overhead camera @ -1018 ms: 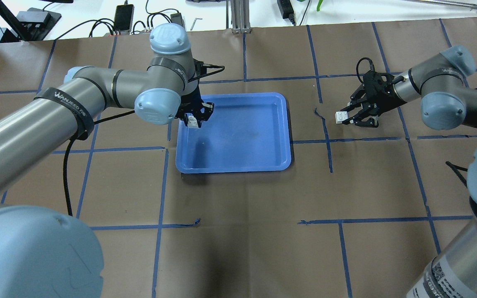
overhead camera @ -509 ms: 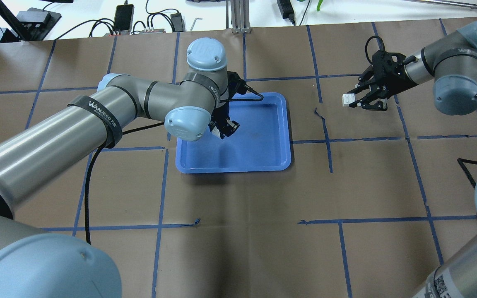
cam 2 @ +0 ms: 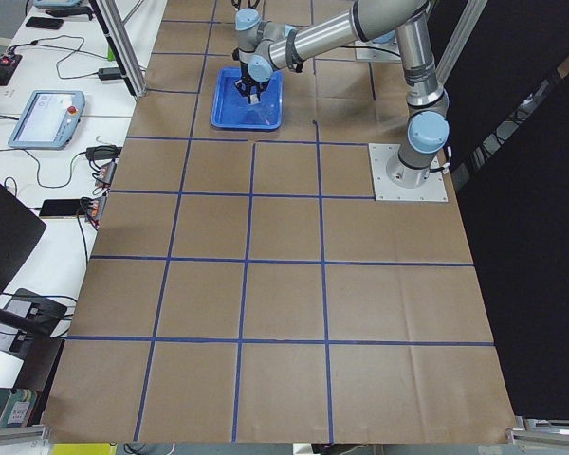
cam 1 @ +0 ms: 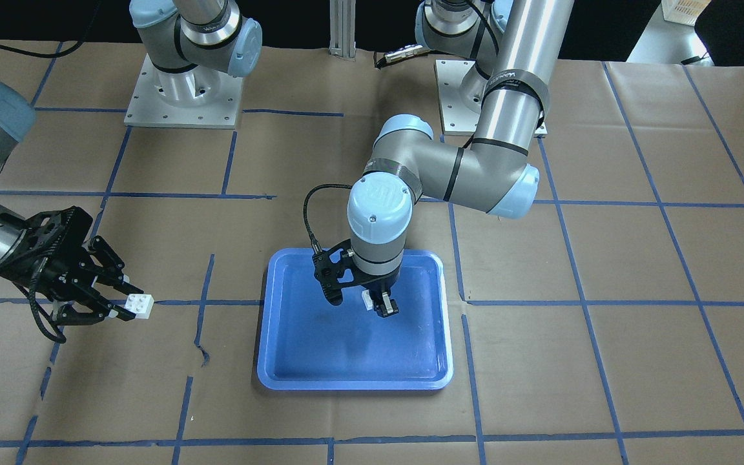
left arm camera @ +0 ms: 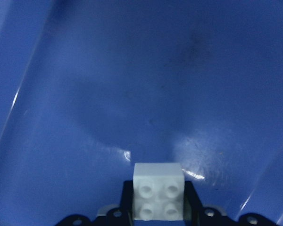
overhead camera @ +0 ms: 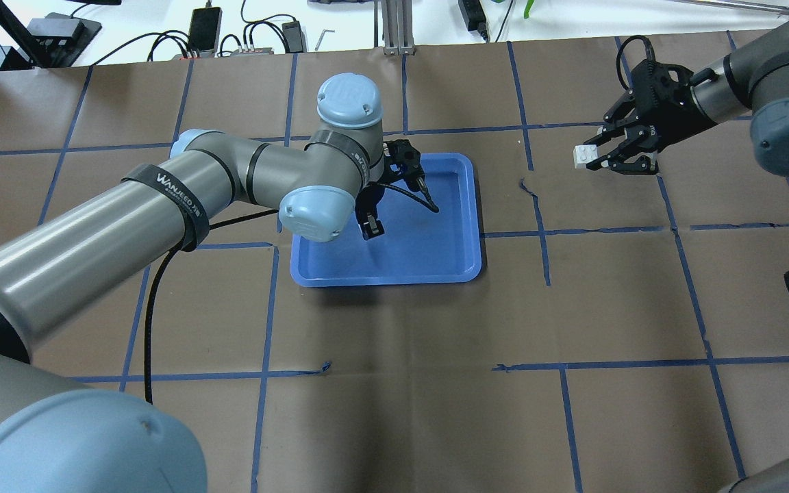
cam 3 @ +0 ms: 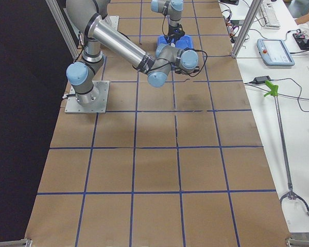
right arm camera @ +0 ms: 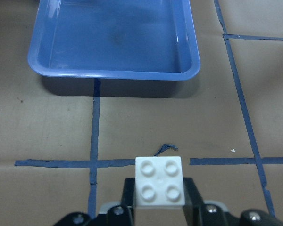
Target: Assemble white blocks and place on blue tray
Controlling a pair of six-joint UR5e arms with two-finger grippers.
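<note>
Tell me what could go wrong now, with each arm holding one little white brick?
1. The left gripper pinches its white brick only at the fingertips above the blue tray. The right gripper holds the other white brick likewise over the brown paper. Pressing them together might twist one loose.
2. The bricks are far apart, so a slight tilt on meeting could stop the studs seating.

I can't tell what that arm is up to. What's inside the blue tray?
The blue tray's visible floor is bare. The left gripper hangs over it, clamping a white block above the floor. The wrist hides a patch of floor beneath it.
</note>
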